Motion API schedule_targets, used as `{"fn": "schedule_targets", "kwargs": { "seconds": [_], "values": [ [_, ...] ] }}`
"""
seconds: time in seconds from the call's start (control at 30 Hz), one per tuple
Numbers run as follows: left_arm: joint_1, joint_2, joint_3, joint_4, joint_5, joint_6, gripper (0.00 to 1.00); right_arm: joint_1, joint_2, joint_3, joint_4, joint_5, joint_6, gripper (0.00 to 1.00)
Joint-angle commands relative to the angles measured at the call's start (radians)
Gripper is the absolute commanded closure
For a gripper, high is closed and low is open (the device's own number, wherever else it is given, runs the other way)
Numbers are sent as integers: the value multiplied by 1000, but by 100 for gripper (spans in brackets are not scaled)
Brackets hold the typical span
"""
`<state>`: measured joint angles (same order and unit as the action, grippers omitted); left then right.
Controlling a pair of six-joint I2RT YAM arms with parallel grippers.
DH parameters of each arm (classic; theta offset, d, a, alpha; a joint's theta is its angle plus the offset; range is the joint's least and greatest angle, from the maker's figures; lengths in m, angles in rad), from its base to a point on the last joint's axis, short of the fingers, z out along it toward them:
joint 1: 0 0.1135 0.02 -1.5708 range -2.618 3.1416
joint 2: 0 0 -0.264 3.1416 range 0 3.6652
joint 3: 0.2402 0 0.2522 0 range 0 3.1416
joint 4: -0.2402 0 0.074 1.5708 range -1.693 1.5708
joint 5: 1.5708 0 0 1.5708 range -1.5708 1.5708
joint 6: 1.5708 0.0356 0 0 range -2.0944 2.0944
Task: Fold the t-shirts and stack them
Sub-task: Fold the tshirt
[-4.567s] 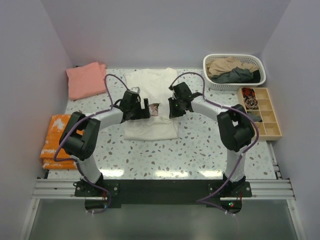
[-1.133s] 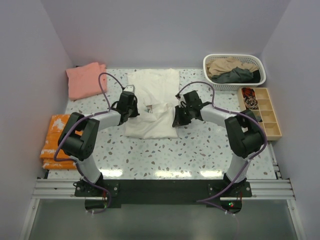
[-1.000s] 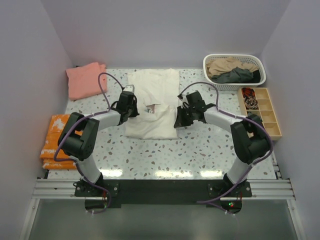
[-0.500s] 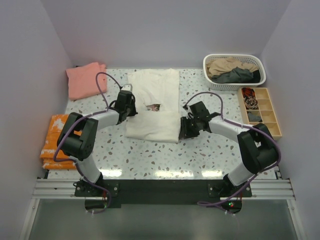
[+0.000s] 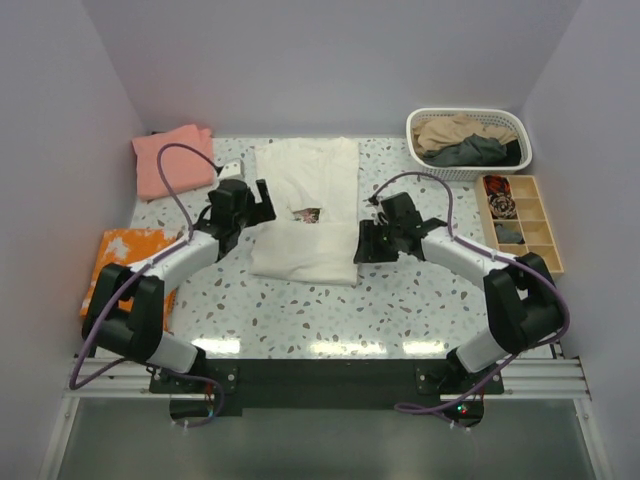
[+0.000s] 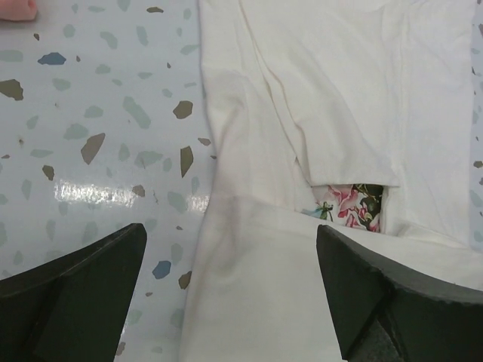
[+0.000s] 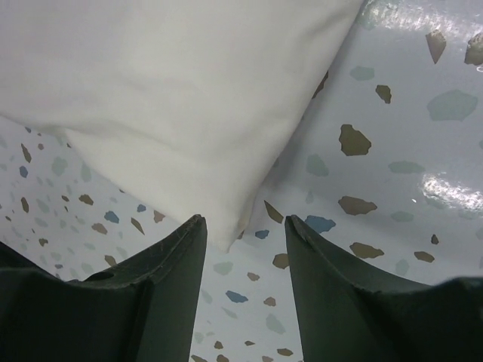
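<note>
The cream t-shirt point(image 5: 305, 215) lies folded into a long strip in the middle of the table point(image 5: 400, 300), with a patch of rose print point(image 6: 351, 207) showing under one flap. The left gripper point(image 5: 258, 197) hangs over the shirt's left edge, jaws wide apart and holding nothing. The right gripper point(image 7: 244, 226) sits low at the shirt's near right corner, jaws apart, the corner's tip between them but not pinched. A folded pink t-shirt point(image 5: 172, 160) lies at the far left. Tan and grey t-shirts point(image 5: 462, 140) fill the basket point(image 5: 468, 113).
</note>
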<state>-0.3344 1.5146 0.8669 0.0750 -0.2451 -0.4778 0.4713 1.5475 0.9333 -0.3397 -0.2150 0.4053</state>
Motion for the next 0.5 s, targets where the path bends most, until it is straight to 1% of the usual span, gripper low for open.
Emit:
{"fn": "schedule_targets", "kwargs": {
  "seconds": [0.0,0.3,0.37,0.47],
  "values": [
    [6,-68,-116,14,110,-48,0,4,-24,-34,67,-70,50,49],
    [6,-185,-405,146,237,-110,0,3,-32,-140,186,-136,131,48],
    [6,-206,-439,192,262,-123,0,3,-24,-165,228,-152,151,48],
    [6,-225,-491,219,291,-145,0,4,-3,-174,258,-170,175,47]
  ]
}}
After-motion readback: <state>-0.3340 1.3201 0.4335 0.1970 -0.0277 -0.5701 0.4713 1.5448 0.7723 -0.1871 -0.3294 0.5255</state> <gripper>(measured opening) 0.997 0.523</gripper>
